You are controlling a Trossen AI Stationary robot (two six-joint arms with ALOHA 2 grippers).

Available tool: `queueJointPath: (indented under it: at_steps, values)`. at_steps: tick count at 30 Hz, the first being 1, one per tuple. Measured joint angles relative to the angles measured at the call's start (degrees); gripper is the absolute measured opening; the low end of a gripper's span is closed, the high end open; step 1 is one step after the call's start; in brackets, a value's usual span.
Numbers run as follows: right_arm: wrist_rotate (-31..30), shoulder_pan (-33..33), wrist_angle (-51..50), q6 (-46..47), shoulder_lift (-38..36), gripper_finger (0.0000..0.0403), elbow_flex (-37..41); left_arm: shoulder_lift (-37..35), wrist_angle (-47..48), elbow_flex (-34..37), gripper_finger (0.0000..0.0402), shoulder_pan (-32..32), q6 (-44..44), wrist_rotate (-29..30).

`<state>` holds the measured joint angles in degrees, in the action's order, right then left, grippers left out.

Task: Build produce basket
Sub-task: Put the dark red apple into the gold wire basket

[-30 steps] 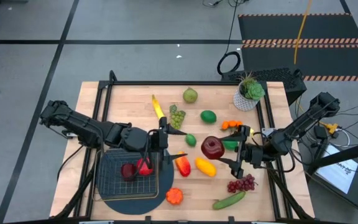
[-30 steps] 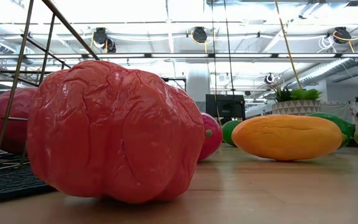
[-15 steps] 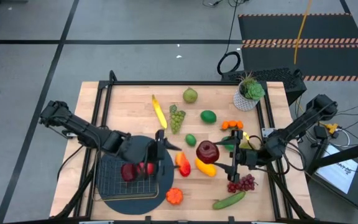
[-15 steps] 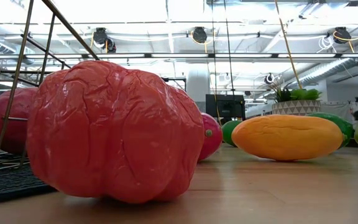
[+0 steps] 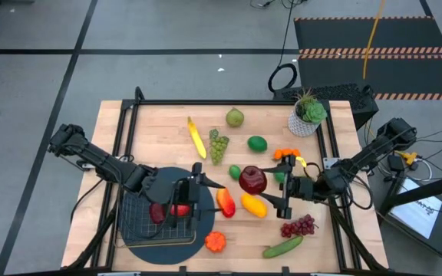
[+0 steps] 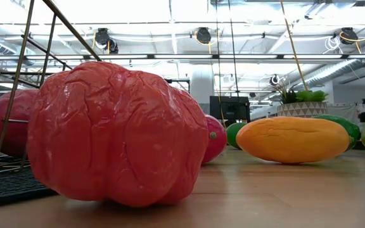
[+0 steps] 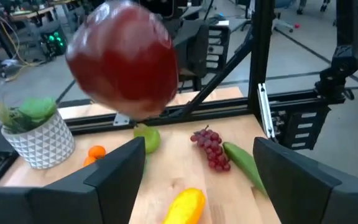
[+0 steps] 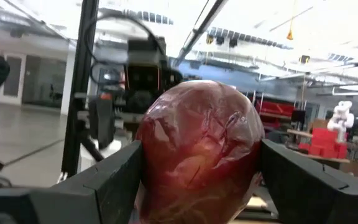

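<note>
Right gripper (image 5: 276, 191) is raised over mid-table, fingers spread wide and clamped on either side of a dark red apple (image 5: 252, 181). In the right wrist view the apple (image 8: 197, 155) fills the gap between both fingers and blocks most of what lies beyond it.

Left gripper (image 5: 196, 193) sits at the basket's (image 5: 138, 224) right edge. Its fingers stand apart with nothing between them; in the left wrist view the gap frames the table, with the held apple (image 7: 123, 59) blurred above.

The basket is at the table's front left, on a round dark mat (image 5: 176, 241). Red produce (image 5: 169, 210) lies inside it; the gripper and mesh partly cover it, so I cannot tell how many pieces.

Loose on the table (image 5: 159, 123):
- red pepper (image 5: 225, 202) and yellow pepper (image 5: 253, 205) just right of the basket
- banana (image 5: 196, 136), green grapes (image 5: 219, 144), pear (image 5: 235, 117), two limes (image 5: 257, 143)
- purple grapes (image 5: 298, 226) and cucumber (image 5: 283, 246), front right
- orange piece (image 5: 215, 241) at the mat's edge

In the low view the red pepper (image 6: 116, 133) fills the left foreground; other produce and the potted plant show to its right, and part of the basket shows at the left edge, cut off. Neither gripper appears there.
</note>
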<state>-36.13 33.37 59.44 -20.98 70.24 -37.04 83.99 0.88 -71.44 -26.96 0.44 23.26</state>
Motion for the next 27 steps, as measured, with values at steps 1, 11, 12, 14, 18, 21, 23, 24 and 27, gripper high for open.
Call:
queueJointPath:
  at_steps: [1, 11, 12, 14, 18, 21, 23, 24, 27]
  values:
    - [0.01, -0.22, -0.48, -0.14, 0.04, 0.0295, 0.0, 0.0, 0.18, -0.01, 0.0307, 0.0, 0.51, 0.53]
    - [0.21, -1.93, -1.69, -1.75, 0.01, 0.0295, -0.02, 0.0, 0.44, 0.0, 0.0375, 1.05, -0.62, 6.38]
    - [0.28, -1.91, -2.12, -1.48, 0.01, 0.0295, -0.02, 0.0, 0.25, -0.01, 0.038, 1.07, -1.62, 6.4]
    - [0.37, -1.91, -3.24, -1.09, 0.0, 0.0295, -0.02, 0.14, -0.71, -0.01, 0.0386, 1.02, -3.98, 6.38]
    - [1.81, -1.79, -4.39, -1.18, 0.01, 0.0295, -0.02, 2.17, -4.12, 0.01, 0.0384, 1.2, -6.98, 6.07]
    - [5.54, -1.8, -4.58, -1.15, 0.01, 0.0295, -0.02, 4.13, -9.52, -0.04, 0.0375, 1.21, -4.71, 5.46]
    - [7.82, -1.8, -4.53, -1.13, 0.01, 0.0295, -0.02, 5.39, -11.11, -0.03, 0.0369, 1.26, -2.54, 5.15]
    - [8.14, -1.75, -4.5, -1.14, 0.01, 0.0295, -0.02, 6.26, -12.11, -0.02, 0.0366, 1.3, -1.36, 5.13]
    - [9.48, -1.78, -4.52, -1.35, 0.01, 0.0295, -0.02, 8.05, -14.49, 0.0, 0.0363, 1.33, 2.48, 5.17]
